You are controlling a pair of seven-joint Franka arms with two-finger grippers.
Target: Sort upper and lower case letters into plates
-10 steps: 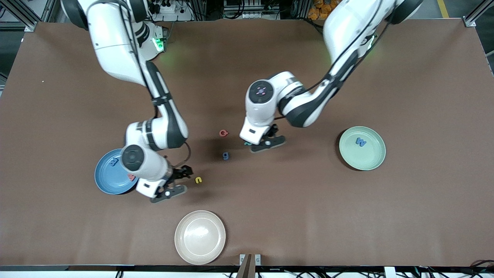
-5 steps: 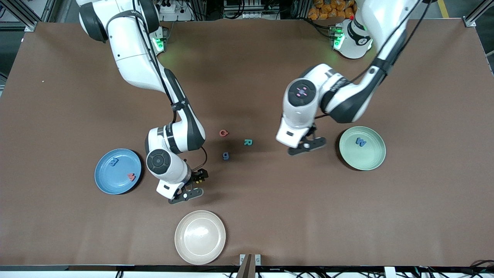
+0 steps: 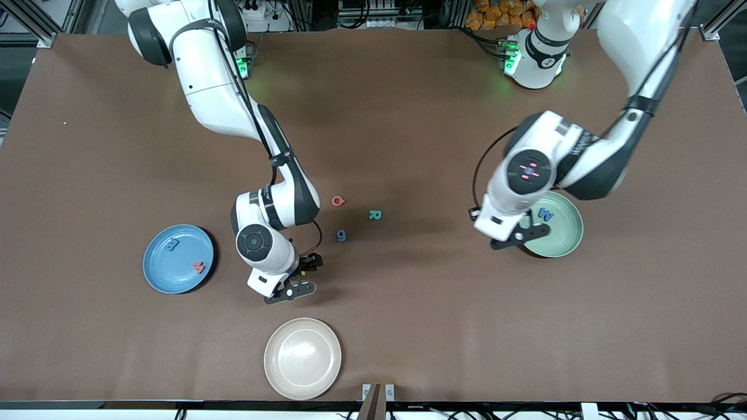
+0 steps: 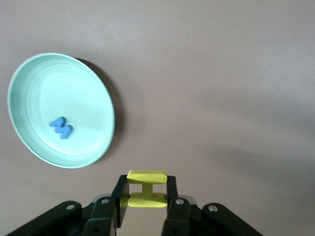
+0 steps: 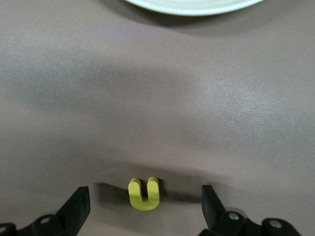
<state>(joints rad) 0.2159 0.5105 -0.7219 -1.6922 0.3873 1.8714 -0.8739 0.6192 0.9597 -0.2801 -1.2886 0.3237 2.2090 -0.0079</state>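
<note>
While my left hand (image 4: 146, 194) carries its clamped flat yellow letter I (image 4: 146, 189) toward the pale mint green plate (image 3: 565, 242), my right hand (image 5: 142, 206) straddles, fingers apart, the small yellow letter u (image 5: 143, 192) lying on the brown table (image 3: 408, 326).

Toy letters R (image 3: 375, 215), g (image 3: 341, 235) on table (image 3: 408, 326); M (image 4: 61, 128) in mint plate (image 4: 93, 78)

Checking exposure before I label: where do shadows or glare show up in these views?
Front view: soft arm shadows on the table, faint sheen on the beige plate. Left wrist view: dark shadow beside the mint green plate. Right wrist view: thin shadow around the yellow letter.
</note>
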